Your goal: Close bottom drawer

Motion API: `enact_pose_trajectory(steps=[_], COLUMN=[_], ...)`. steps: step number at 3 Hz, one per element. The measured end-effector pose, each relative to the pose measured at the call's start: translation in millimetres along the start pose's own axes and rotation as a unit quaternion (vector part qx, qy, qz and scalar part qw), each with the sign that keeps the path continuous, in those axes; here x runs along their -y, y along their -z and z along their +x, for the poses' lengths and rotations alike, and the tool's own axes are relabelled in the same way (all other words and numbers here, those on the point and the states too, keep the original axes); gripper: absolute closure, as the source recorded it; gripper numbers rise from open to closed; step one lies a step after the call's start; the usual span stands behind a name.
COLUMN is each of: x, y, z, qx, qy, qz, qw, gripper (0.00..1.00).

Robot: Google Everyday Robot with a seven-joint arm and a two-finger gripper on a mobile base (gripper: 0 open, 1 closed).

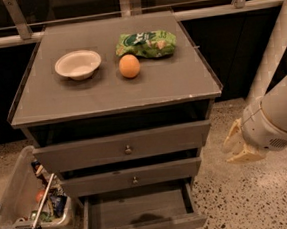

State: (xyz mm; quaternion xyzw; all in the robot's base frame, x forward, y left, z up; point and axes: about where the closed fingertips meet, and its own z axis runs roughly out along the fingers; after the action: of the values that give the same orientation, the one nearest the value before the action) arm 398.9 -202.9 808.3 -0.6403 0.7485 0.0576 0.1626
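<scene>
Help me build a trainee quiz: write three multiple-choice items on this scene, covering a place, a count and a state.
1. Where is the cream gripper relative to the grey wooden cabinet? A. left B. right, apart C. on top
2. How many things lie on its top? A. one B. three C. five
3. The grey-brown wooden bottom drawer is: A. pulled open B. shut C. removed
B: it hangs off the right side. B: white round bowl, round orange fruit, green snack bag. A: its bare tray shows.

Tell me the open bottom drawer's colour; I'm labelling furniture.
The bottom drawer is grey-brown wood, clearest in the camera view; the gripper hangs to its right.
</scene>
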Motion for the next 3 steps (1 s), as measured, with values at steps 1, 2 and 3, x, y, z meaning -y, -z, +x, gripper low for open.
enact_pose_trajectory(steps=[1,2,3], x=[0.0,-3.7,-9.9], y=[0.0,-17.3,-53.3], z=[0.0,-2.8,-17.0], qx=[0.000,0.016,0.029], qy=[0.000,-0.009,-0.013], qz=[0.000,-0.005,-0.001], qw=[1.0000,0.9998,0.9995], gripper=[0.88,1.00,1.00])
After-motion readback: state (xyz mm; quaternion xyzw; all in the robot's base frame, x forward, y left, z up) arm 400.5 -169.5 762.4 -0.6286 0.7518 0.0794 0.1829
